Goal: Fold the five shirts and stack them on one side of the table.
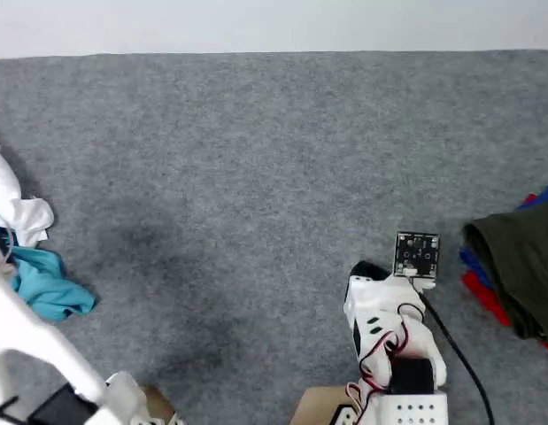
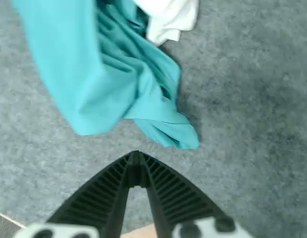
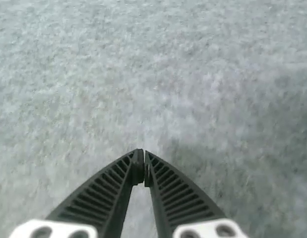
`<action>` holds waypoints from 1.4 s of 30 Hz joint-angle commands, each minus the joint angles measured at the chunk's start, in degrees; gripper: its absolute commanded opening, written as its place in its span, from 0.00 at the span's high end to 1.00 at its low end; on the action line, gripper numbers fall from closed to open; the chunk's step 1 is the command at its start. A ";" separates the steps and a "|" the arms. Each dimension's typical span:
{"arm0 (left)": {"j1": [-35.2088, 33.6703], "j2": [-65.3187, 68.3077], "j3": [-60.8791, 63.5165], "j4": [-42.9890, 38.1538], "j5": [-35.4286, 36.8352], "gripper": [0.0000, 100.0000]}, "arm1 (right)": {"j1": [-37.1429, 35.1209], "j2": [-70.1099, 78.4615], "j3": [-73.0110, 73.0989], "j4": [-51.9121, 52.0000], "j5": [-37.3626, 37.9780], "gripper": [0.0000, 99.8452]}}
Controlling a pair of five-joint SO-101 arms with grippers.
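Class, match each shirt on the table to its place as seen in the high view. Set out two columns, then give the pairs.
1 teal shirt
2 white shirt
3 dark green shirt
4 red shirt

A right side, lying on top
B right side, edge peeking out from underneath
C left edge, farther back
D left edge, closer to the front

Pairs: 1-D, 2-C, 3-A, 4-B

The table (image 1: 256,150) is covered with a grey, felt-like cloth (image 3: 153,59) that runs to the left and right edges of the high view. Behind its far edge lies a pale, plain strip (image 1: 274,25); whether this is wall or floor is not clear. At the near edge a brown board (image 1: 316,409) shows. The light is soft, with faint shadows on the cloth.
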 commanded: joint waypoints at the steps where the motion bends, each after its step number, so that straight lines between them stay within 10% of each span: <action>1: 1.49 4.22 -2.59 1.14 0.62 1.00 | -0.04 -1.27 0.62 4.97 -0.88 0.99; 42: 4.40 28.40 -10.07 -0.18 1.32 0.85 | 0.04 -1.27 0.62 17.36 -0.62 0.99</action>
